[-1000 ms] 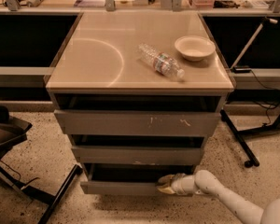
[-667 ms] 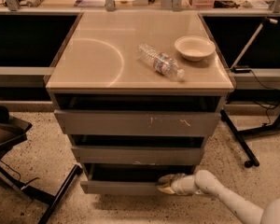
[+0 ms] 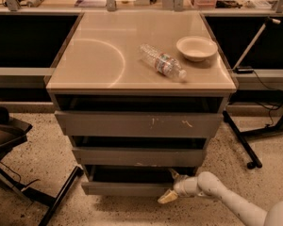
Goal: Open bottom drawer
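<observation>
The bottom drawer (image 3: pixel 125 188) is the lowest and narrowest of three grey fronts and stands pulled out a little, with a dark gap above it. My gripper (image 3: pixel 167 186) is at the right end of this front, on a white arm coming from the lower right. It is open. One finger (image 3: pixel 173 174) reaches into the gap above the front and the other finger (image 3: pixel 166 197) lies low in front of it, near the floor.
The cabinet top (image 3: pixel 94 55) carries a lying plastic bottle (image 3: pixel 162 62) and a cream bowl (image 3: pixel 196 48). The top drawer (image 3: pixel 139 125) and the middle drawer (image 3: pixel 137 157) also stand slightly out. A black stand leg (image 3: pixel 56 204) is at lower left and black legs (image 3: pixel 240 142) at right.
</observation>
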